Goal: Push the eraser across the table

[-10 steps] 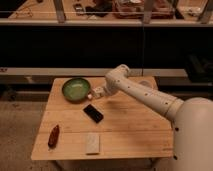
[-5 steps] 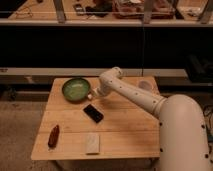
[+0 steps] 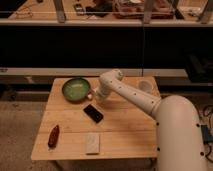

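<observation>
The eraser (image 3: 93,113), a small flat black slab, lies slanted near the middle of the light wooden table (image 3: 130,130). My white arm reaches in from the lower right and bends at an elbow above the table's far side. The gripper (image 3: 95,95) hangs low at the green bowl's right rim, just behind the eraser's far end and a short gap from it. The gripper is shut and holds nothing that I can see.
A green bowl (image 3: 76,89) stands at the far left of the table. A pale block (image 3: 92,142) lies near the front edge and a red object (image 3: 53,135) at the front left. A white cup (image 3: 144,86) sits at the far right corner. Dark shelving runs behind.
The arm has swung left and dropped a little, bringing the gripper closer to the eraser. The eraser has not moved.
</observation>
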You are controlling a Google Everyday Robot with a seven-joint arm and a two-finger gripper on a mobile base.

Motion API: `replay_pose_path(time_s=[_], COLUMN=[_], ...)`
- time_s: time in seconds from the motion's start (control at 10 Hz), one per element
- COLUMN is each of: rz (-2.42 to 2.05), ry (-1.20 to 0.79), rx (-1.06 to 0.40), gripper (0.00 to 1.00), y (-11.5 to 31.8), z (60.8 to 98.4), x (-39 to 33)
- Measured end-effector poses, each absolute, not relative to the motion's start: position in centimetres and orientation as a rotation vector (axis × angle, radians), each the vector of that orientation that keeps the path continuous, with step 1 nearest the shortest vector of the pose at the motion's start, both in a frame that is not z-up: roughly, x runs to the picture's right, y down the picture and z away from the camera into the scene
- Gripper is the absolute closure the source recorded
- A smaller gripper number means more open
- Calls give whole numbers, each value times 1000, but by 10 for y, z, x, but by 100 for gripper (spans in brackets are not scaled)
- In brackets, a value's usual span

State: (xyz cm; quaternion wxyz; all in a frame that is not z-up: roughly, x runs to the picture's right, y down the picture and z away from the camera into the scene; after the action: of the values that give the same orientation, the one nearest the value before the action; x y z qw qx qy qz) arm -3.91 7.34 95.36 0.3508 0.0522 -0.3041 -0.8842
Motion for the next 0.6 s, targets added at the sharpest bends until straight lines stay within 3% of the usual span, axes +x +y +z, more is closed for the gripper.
replay_pose_path(time_s=[0.6], rz=[-2393], ry=[-872], rx=[132], gripper=[100], y=[100], z=[935], x=[-53])
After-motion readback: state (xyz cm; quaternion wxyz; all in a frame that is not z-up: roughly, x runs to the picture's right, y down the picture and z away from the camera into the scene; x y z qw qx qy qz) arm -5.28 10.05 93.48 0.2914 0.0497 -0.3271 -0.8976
